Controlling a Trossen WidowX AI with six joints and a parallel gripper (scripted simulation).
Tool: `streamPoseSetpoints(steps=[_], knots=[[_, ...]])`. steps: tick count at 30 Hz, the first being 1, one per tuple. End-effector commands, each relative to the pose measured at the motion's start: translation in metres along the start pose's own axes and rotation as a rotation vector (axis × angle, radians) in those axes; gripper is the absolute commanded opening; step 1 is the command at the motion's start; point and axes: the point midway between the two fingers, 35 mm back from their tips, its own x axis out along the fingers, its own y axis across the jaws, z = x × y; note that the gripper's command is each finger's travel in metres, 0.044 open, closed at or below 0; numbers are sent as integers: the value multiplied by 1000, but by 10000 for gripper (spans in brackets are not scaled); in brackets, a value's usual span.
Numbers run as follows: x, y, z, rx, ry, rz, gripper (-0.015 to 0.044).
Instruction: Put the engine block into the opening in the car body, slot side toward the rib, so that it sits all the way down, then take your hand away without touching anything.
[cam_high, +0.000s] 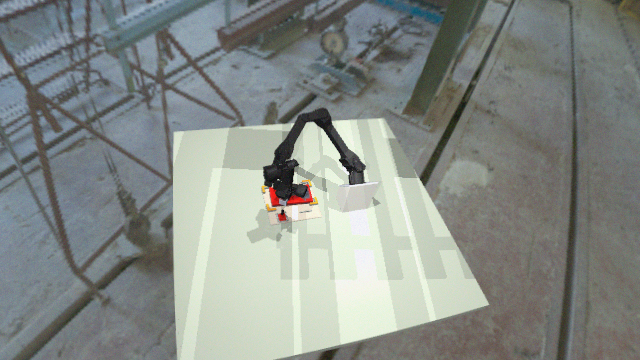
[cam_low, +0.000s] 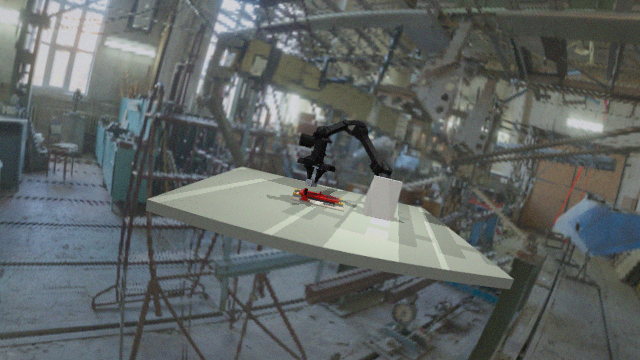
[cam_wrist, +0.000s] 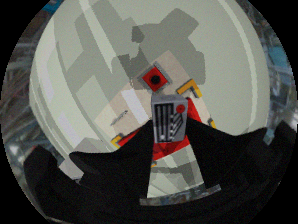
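Note:
My gripper (cam_high: 291, 196) (cam_low: 312, 179) (cam_wrist: 168, 121) is shut on the grey engine block (cam_wrist: 162, 125), which shows black slots and a red round spot in the wrist view. In the exterior view the fingertips are above the car. The red car body (cam_high: 274, 198) (cam_low: 326, 197) (cam_wrist: 193, 110) lies below the block and fingers. In the wrist view they hide most of it, and the opening and rib cannot be made out. Whether the block touches the car body cannot be told.
A small red square piece with a black knob (cam_high: 282, 217) (cam_wrist: 148, 79) sits on the beige board (cam_high: 312, 215) (cam_wrist: 170, 60) beside the car body. Yellow corner brackets (cam_high: 313, 201) (cam_wrist: 190, 87) stand around the car body. A white box (cam_high: 357, 198) (cam_low: 384, 199) stands at the arm's base.

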Motion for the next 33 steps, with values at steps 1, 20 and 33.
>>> streamPoseSetpoints(steps=[1, 20, 33], knots=[[3, -4, -9, 126, 7, -4, 0], [18, -24, -52, 782, 25, -27, 0], [23, -29, -71, 1072, 33, -42, 105]])
